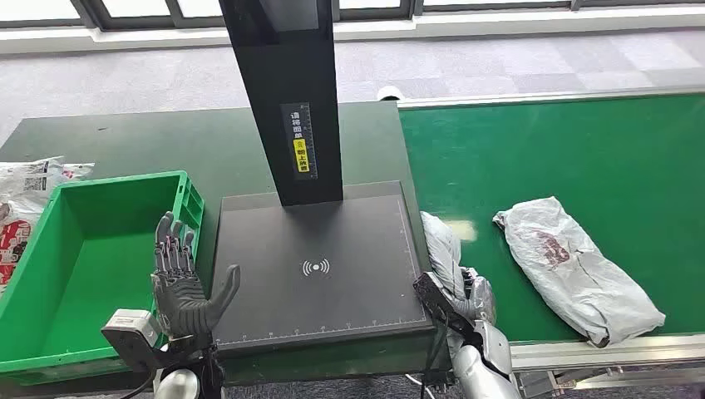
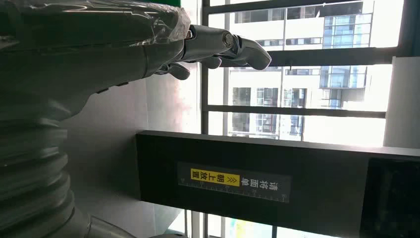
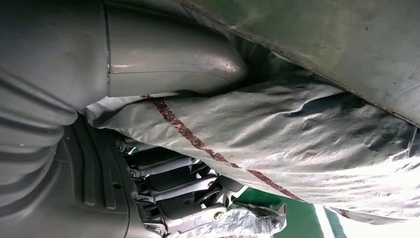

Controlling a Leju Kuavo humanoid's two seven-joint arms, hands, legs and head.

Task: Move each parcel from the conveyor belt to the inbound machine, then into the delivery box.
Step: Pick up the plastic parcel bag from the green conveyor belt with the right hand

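My right hand (image 1: pixel 465 301) grips a grey plastic parcel (image 1: pixel 441 245) at the conveyor's left edge, right beside the black inbound machine plate (image 1: pixel 320 266). Up close, the right wrist view has the thumb (image 3: pixel 173 64) pressed on one side of that parcel (image 3: pixel 277 144) and the dark fingers (image 3: pixel 173 181) on the other. A second grey parcel (image 1: pixel 578 270) lies flat on the green belt (image 1: pixel 565 158) to the right. My left hand (image 1: pixel 184 287) is raised with fingers spread and nothing in it, between the green delivery box (image 1: pixel 87 266) and the machine plate; its fingers (image 2: pixel 223 47) point toward the windows, left of the machine's post (image 2: pixel 277 183).
The machine's black post (image 1: pixel 291 100) rises from the back of the plate. Several bagged parcels (image 1: pixel 29 199) lie on the table left of the green box. The belt's metal front rail (image 1: pixel 599 353) runs along the near edge.
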